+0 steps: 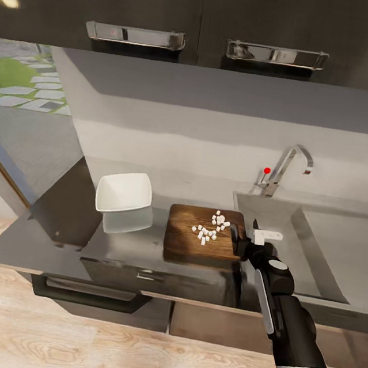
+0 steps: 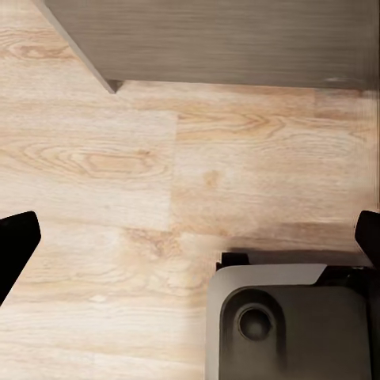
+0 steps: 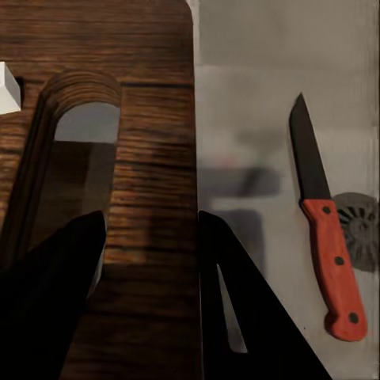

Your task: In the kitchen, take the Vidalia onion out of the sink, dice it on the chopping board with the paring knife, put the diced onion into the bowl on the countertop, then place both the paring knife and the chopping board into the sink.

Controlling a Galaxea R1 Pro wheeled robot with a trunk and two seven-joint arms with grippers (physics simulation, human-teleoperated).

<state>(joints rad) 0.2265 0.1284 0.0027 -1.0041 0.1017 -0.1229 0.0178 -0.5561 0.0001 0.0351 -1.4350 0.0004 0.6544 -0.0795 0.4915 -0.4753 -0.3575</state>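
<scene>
Dark cabinets (image 1: 201, 12) hang above the grey countertop (image 1: 37, 240), and a pale wood floor (image 1: 14, 324) runs below it. At 3 o'clock in the head view the sink (image 1: 325, 255) is sunk into the worktop, its tap (image 1: 285, 168) rising behind it. At centre lies the board (image 1: 198, 250), its right edge meeting the sink's rim. At 9 o'clock from the board, just beside it, sits the white bowl (image 1: 124, 196). Diced onion (image 1: 210, 228) is scattered as small white cubes over the board's far right part.

From 5 o'clock the right arm reaches up to the board's right edge. In the right wrist view the right gripper (image 3: 150, 261) straddles that edge, one finger over the wood by the handle slot and one outside it, the jaws narrowly parted; whether they press the board I cannot tell. The knife (image 3: 324, 229) lies in the sink basin near the drain (image 3: 360, 229).

The left gripper (image 2: 190, 237) points at the floor, fingers spread wide, holding nothing.
</scene>
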